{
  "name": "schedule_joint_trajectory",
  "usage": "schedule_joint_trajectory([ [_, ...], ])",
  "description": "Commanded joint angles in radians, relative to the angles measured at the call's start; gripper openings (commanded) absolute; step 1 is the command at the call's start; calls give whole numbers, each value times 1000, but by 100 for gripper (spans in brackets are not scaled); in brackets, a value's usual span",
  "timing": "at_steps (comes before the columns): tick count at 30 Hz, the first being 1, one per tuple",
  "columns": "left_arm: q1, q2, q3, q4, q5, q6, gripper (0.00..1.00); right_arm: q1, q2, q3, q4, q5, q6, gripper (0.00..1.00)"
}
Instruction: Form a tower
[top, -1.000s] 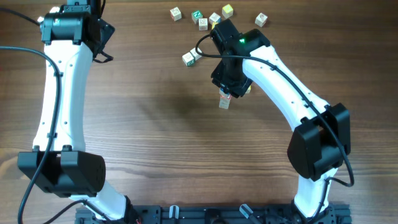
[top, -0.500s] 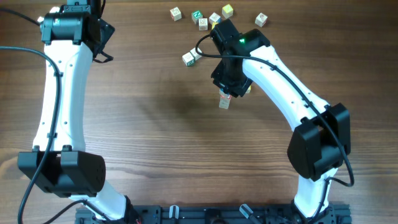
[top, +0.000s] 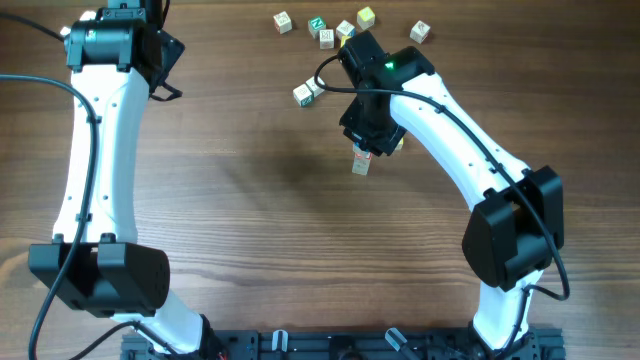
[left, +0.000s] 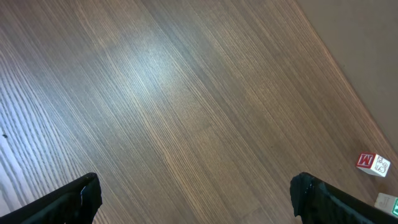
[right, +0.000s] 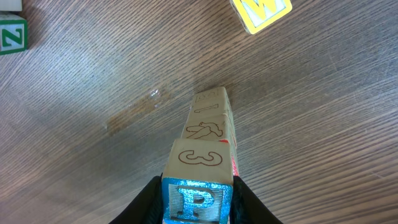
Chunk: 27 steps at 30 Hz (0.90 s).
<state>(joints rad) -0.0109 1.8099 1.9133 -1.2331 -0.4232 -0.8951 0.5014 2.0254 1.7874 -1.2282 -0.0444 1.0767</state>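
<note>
Right gripper (right: 198, 213) sits straight over the tower (top: 361, 165), which stands right of centre on the table (top: 230, 210), nearer than the loose cubes (top: 325, 30) at the far edge. Its fingers (right: 148, 200) press on both sides of the P cube (right: 196, 193). We see no gap either side, so we call it a narrow grip on that cube.

What matters for the next move is that the tower's long axis is upright and the gripper comes at it from directly above, on the same line. In the wrist view the P cube lies in line with the cubes under it, edges roughly square. We can't tell if the P cube already rests on the cube below or hangs just above it.

We judge the step in hand to be seating the top cube. After that, the fingers should open and leave along the same upright line. The stack is narrow, so any sideways drag would likely tip it.

The W cube (right: 261, 11) lies flat on the far side, apart from the tower's foot.

Left gripper (left: 196, 199) is spread fully and holds nothing, over bare wood at far left, well apart from the tower. The right arm is clearly the nearer one.
</note>
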Motion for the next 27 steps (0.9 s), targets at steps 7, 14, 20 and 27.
schedule_joint_trajectory([
  [7,3,10,4,0,-27,13,100,6,15,-9,-4,-17,3,30],
  [14,3,10,4,0,-27,13,100,6,13,-6,-4,-16,-1,30],
  [20,3,10,4,0,-27,13,100,6,12,9,-10,-16,-3,30],
  [27,3,10,4,0,-27,13,100,6,3,13,-18,-17,-4,30],
])
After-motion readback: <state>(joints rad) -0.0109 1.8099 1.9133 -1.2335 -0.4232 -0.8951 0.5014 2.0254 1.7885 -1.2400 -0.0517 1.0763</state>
